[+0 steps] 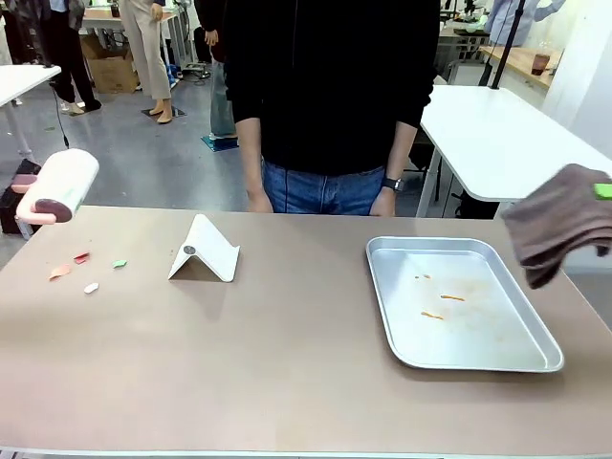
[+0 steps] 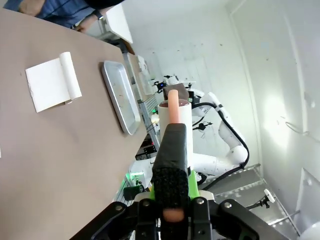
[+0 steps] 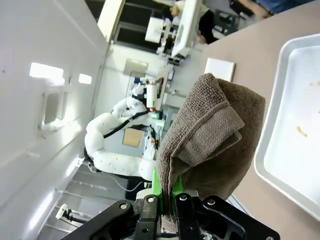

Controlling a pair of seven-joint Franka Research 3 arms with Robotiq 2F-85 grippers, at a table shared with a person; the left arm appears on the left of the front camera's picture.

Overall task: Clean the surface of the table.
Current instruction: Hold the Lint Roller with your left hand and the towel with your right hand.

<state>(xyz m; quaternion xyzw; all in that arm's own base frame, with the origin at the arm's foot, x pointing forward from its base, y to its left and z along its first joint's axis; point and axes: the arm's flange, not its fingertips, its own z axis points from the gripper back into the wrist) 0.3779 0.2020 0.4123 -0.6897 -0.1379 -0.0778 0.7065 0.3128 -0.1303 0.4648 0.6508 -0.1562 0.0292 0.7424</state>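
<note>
The tan-brown table (image 1: 287, 363) carries a few small coloured scraps (image 1: 81, 258) near its left end. A lint roller (image 1: 59, 185), a white roll on a pink handle, hangs above the table's left edge. In the left wrist view my left gripper (image 2: 174, 134) is shut on that pink handle (image 2: 173, 102). At the right edge, beside the tray, a brown cloth (image 1: 559, 222) hangs in the air with a green pad of my right gripper (image 1: 602, 192) showing on it. The right wrist view shows the right gripper (image 3: 168, 194) shut on the folded cloth (image 3: 210, 135).
A silver metal tray (image 1: 382, 287) with orange crumbs (image 1: 440, 304) lies at the right of the table. A white folded stand (image 1: 204, 251) sits left of centre. A person in black (image 1: 325, 96) stands at the far edge, hands down. White tables stand behind.
</note>
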